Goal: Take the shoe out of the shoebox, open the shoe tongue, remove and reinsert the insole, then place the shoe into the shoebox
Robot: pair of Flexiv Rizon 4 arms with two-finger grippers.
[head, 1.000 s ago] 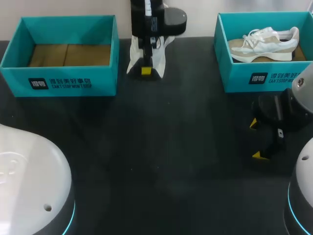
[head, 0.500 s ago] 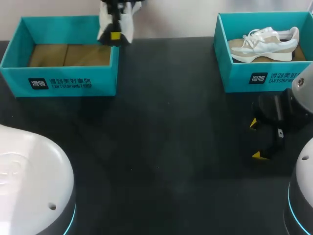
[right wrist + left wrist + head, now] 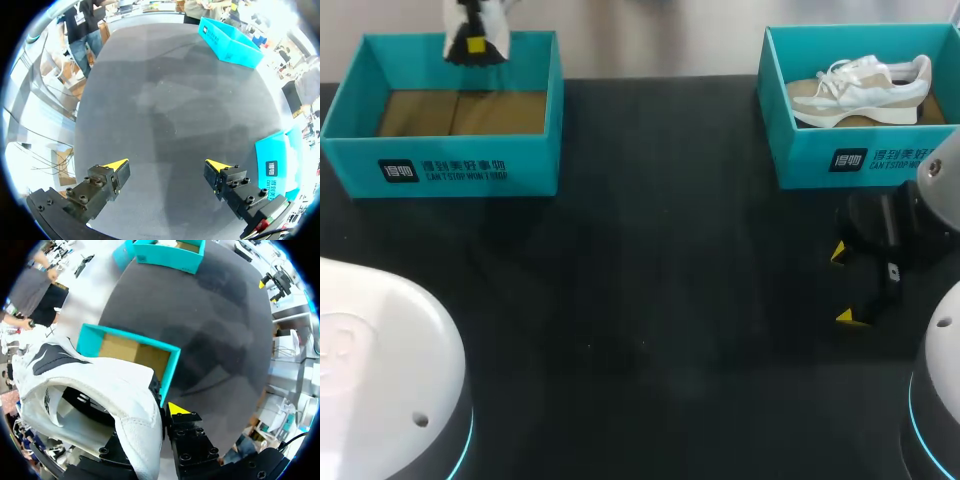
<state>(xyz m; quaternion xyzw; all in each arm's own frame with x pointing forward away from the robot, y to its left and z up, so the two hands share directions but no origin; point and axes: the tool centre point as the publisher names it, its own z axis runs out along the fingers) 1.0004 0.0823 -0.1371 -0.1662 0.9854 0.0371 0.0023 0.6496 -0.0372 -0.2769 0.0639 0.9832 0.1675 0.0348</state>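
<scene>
Shoe (image 3: 477, 22), white w/ dark side marks, hangs in the air at far left, above the far wall of the left shoebox (image 3: 440, 172). Left gripper (image 3: 475, 45) has hold of it, fingers closed on the shoe's upper edge. In the left wrist view one yellow tip shows right beside the white material and the other is hidden behind it. Shoe's opening faces that camera, dark lining inside. Left shoebox is teal, open-topped, w/ a brown cardboard floor.

Right shoebox (image 3: 840, 160), also teal, sits at far right and holds a 2nd shoe (image 3: 860, 88), beige & white w/ white laces.

Right gripper (image 3: 844, 285) is at near right, on the near side of the right shoebox, well above the black table (image 3: 650, 250). Its fingers are spread wide, nothing between them.
</scene>
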